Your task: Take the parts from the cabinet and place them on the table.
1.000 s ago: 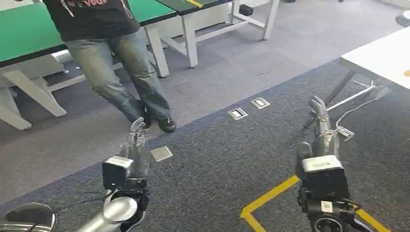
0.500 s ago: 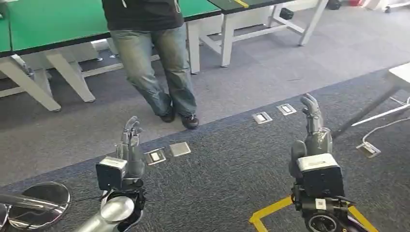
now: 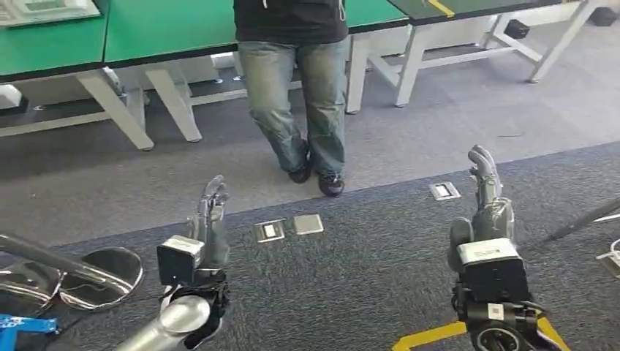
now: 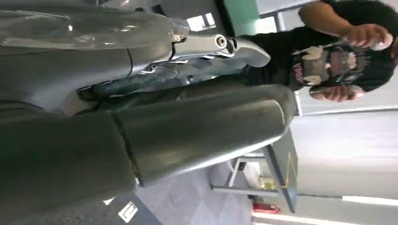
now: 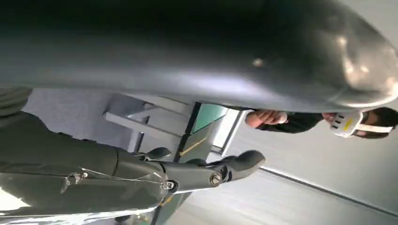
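Your left hand (image 3: 210, 219) and right hand (image 3: 485, 191) are raised over the carpet (image 3: 351, 270), fingers extended, holding nothing; a person (image 3: 300, 88) stands ahead.

person (image 3: 300, 88) standing, green tables (image 3: 168, 29), floor outlets (image 3: 289, 227)

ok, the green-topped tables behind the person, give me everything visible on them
The green-topped tables run in a row across the far side of the head view, behind the person in jeans. The flat tops look matte green with dark edges; the one on the right is darker and carries a yellow stripe. White frames hold them up, some legs splayed, some straight, with low crossbars, all standing on grey carpet. A pale flat device lies on the far left top. Neither robot hand touches them.
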Controlling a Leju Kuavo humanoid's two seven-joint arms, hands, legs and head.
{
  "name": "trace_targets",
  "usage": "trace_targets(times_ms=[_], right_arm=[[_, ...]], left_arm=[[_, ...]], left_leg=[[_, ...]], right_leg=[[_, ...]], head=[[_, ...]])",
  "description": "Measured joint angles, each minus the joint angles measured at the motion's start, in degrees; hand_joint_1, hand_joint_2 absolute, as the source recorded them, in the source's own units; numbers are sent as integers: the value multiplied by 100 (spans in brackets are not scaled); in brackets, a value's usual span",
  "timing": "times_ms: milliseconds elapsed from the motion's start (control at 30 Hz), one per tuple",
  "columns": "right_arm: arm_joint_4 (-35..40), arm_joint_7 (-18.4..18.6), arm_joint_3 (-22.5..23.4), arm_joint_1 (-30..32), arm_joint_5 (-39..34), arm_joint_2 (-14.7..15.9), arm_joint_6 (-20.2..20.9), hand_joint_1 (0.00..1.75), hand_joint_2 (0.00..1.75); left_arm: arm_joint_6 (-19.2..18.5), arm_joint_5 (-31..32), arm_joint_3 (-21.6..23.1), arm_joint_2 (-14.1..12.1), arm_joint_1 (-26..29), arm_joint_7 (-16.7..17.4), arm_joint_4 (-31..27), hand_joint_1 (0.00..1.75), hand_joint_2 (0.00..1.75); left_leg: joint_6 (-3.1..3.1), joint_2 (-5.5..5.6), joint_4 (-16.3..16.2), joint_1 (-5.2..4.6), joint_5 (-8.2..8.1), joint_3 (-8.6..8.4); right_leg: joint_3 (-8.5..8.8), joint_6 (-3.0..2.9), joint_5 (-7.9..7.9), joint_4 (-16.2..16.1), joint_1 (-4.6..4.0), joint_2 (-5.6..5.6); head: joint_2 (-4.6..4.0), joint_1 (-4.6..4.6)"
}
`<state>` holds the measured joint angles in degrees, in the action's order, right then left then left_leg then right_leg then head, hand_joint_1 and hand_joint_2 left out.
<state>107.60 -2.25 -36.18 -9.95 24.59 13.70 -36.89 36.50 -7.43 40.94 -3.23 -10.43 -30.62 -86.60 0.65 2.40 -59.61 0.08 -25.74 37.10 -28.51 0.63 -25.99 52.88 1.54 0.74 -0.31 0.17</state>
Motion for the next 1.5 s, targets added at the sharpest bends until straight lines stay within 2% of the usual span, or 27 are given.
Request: trace_targets(times_ms=[67,133,233,267,300,367,433,467,533,600,633,667,733,767,800,933,967,1033,1100,1133,1167,1233,1267,1300,1433,1467,1500], right_arm=[[7,20,26,27,-37,0,0,0,0],[7,29,55,43,-70,0,-2,0,0],[9,46,64,42,-70,2,-7,0,0],[15,55,66,41,-70,0,-15,0,0],[26,66,77,49,-68,2,-24,0,0],[26,108,90,48,-57,9,-46,0,0],[28,144,92,50,-29,9,-59,0,0],[35,158,94,53,4,13,-63,0,0],[57,162,94,57,44,15,-63,0,0],[57,173,94,85,41,20,-48,0,0],[57,171,90,85,41,17,-37,0,0],[55,164,81,79,41,17,-28,0,0],[55,158,72,31,30,17,-22,0,0],[55,155,68,-2,30,17,-22,0,0],[46,160,61,-16,30,17,-22,0,0],[37,153,48,-39,30,15,-22,0,0],[31,136,44,-63,35,0,-22,0,0],[20,114,50,-69,33,0,-22,0,0],[-2,101,33,-56,35,-7,-24,0,0],[-17,101,35,-48,33,-7,-33,0,0],[-28,96,35,-45,30,-7,-37,0,0],[-35,92,37,-46,28,-7,-39,0,0],[-33,88,40,-48,28,-7,-39,0,0],[-33,88,40,-44,28,-7,-39,0,0],[-35,86,46,-50,26,-7,-42,0,0],[-33,88,53,-50,20,-7,-48,0,0],[-33,88,61,-45,9,-4,-52,0,0]], left_arm=[[-4,-11,0,13,-3,-9,6,0,0],[-7,-15,2,22,1,-11,39,0,0],[-7,-31,2,28,-13,-22,48,0,0],[-9,-33,2,37,-28,-28,50,0,0],[-11,-44,0,52,-60,-35,52,0,0],[-55,-66,0,63,-68,-66,57,0,0],[-78,-94,0,68,-67,-111,72,0,0],[-96,-98,0,81,-69,-131,77,0,0],[-111,-129,0,109,-102,-160,94,0,0],[-96,-157,2,116,-89,-166,114,0,0],[-72,-160,0,116,-84,-166,127,0,0],[-50,-168,0,114,-76,-166,131,0,0],[-37,-166,0,114,-47,-160,131,0,0],[-33,-157,0,111,-31,-151,131,0,0],[-31,-146,2,111,-23,-133,131,0,0],[-7,-109,0,96,22,-94,131,0,0],[-4,-98,-2,90,23,-92,133,0,0],[-4,-83,-2,83,-17,-83,133,0,0],[-2,-79,-2,79,9,-77,138,0,0],[-2,-79,-2,76,24,-63,142,0,0],[-2,-74,-2,72,34,-57,142,0,0],[-2,-70,-2,72,32,-57,144,0,0],[-2,-68,-2,74,27,-57,144,0,0],[-2,-63,-2,74,13,-57,144,0,0],[-4,-55,-2,76,14,-57,144,0,0],[-15,-50,-2,87,10,-57,144,0,0],[-39,-48,-2,90,-14,-63,144,0,0]], left_leg=[[43,-156,-989,35,-415,499],[62,-189,-1329,61,-444,689],[38,-322,-43,69,191,-2],[17,-589,394,54,299,-258],[-14,-655,533,-17,257,-299],[-81,-522,522,-16,252,-274],[-163,-397,557,-19,267,-301],[-193,-354,585,5,276,-329],[-243,-244,585,7,272,-337],[-255,-109,580,-12,264,-338],[-257,-37,574,-20,262,-344],[-259,36,570,-22,259,-354],[-249,197,555,-22,244,-399],[-233,265,543,-19,232,-415],[-208,323,527,-47,230,-381],[-64,582,530,-5,315,-268],[-57,379,433,-17,234,-251],[-1,-42,-229,-16,-144,90],[35,-151,-1138,12,-495,551],[37,-168,-1331,15,-510,663],[37,-180,-1231,18,-402,619],[17,-256,-299,22,57,129],[-8,-438,239,12,242,-184],[-38,-666,543,-39,199,-322],[-145,-412,550,-83,236,-304],[-196,-358,605,-12,270,-354],[-219,-306,609,-13,267,-363]], right_leg=[[-4,-13,-9,1,-34,-143],[-4,-23,-21,4,-42,-282],[28,10,-55,7,-40,-446],[48,36,-72,13,-61,-480],[28,76,-109,42,-115,-520],[65,120,-127,20,-119,-617],[105,199,-167,14,-84,-693],[41,218,-285,139,-52,-469],[-333,213,-724,988,-43,-177],[-825,223,-1030,1923,-56,-99],[-920,218,-989,2041,-56,-95],[-877,204,-816,1883,-56,-94],[-465,164,-207,905,-49,-17],[-259,140,21,391,-38,147],[-205,126,-54,289,-29,380],[-73,55,-74,114,-33,185],[-46,15,-43,70,-11,91],[-55,-26,-40,63,-31,-28],[-64,-31,-44,63,-55,-179],[-66,-32,-45,64,-56,-252],[-66,-27,-49,64,-57,-320],[-54,-17,-63,64,-56,-445],[-35,-2,-74,64,-62,-489],[-34,27,-93,64,-98,-534],[20,147,-132,49,-93,-687],[-34,194,-198,83,-58,-623],[-87,198,-354,302,-55,-378]], head=[[0,-37],[-2,-83],[0,-146],[0,-177],[0,-223],[0,-111],[0,-111],[-2,-94],[-2,-4],[-2,88],[0,105],[0,107],[0,140],[0,164],[-2,160],[0,142],[0,104],[0,-20],[0,-44],[0,-74],[0,-96],[0,-142],[-2,-157],[0,-179],[0,-122],[0,-136],[-2,-91]])
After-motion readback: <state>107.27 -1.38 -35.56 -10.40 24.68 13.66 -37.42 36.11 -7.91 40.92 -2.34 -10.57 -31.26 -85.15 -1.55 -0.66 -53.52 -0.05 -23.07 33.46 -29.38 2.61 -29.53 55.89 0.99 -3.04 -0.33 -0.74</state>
